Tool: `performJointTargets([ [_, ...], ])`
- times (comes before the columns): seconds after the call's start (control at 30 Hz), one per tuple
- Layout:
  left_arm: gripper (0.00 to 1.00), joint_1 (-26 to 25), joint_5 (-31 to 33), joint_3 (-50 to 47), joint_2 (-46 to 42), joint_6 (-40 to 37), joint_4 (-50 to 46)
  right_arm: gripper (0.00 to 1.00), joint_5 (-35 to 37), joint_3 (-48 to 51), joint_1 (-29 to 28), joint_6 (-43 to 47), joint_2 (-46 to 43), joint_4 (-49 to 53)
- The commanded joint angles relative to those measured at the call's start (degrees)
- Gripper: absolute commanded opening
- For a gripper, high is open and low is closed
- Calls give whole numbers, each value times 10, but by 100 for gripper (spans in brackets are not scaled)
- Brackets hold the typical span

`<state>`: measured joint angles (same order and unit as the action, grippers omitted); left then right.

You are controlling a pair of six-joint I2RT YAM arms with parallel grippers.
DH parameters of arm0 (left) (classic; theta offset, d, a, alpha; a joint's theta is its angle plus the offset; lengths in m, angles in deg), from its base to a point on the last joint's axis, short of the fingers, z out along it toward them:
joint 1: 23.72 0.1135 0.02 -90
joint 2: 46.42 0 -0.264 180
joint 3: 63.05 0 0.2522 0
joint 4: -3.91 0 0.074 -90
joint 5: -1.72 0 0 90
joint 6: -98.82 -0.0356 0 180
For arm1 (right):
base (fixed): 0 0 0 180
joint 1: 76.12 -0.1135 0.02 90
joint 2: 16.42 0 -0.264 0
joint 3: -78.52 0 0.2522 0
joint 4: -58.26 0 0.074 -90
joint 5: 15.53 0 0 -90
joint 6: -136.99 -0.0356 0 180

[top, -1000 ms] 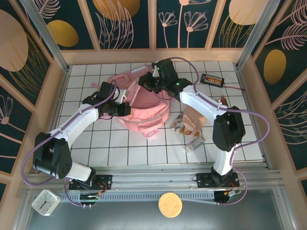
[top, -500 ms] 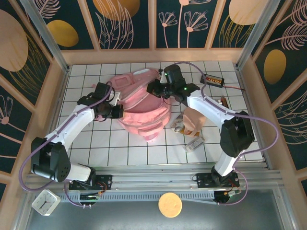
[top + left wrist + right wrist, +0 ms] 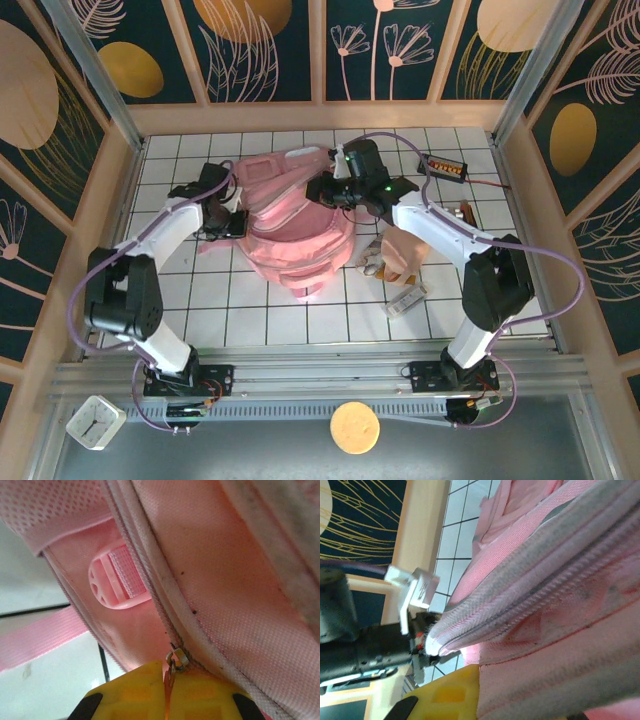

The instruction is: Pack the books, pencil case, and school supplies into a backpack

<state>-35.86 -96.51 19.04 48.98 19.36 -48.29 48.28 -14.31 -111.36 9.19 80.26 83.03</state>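
We judge the step in hand to be working the zip of the large soft pink fabric backpack (image 3: 300,240), which lies mid-way across the white tiled table (image 3: 250,310) between our two arms. The lumpy beige-pink fabric pencil case (image 3: 405,250) and the small whitish-grey rectangular block (image 3: 405,300) lie outside it, just to its right.

From above we see only that our left gripper (image 3: 236,222) meets the bag's left flank and our right gripper (image 3: 325,190) its far edge. The left wrist view adds the detail: its yellow pads (image 3: 135,690) are pressed together on the small metal zip pull (image 3: 175,661), near a pink plastic strap buckle (image 3: 116,580). The right wrist view shows a yellow finger (image 3: 452,695) clamped against a fold of bag fabric below the zip track (image 3: 535,600), the opposite finger hidden by cloth.

Next, we think, the left must draw the pull along the curved track while the right keeps the cloth taut.
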Motion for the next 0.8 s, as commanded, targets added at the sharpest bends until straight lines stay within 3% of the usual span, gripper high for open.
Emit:
performJointTargets([
  [0.0,0,49,164,6,55,18,10,0,-6,-27,17,26,-30,-36],
  [0.23,0,76,170,31,32,-15,50,0,-10,-51,17,25,-16,-28],
  [0.4,0,77,176,55,-34,-60,64,0,-24,-79,24,38,-13,0],
  [0.77,0,108,204,58,-16,-86,78,0,-129,-162,50,111,-5,84],
])
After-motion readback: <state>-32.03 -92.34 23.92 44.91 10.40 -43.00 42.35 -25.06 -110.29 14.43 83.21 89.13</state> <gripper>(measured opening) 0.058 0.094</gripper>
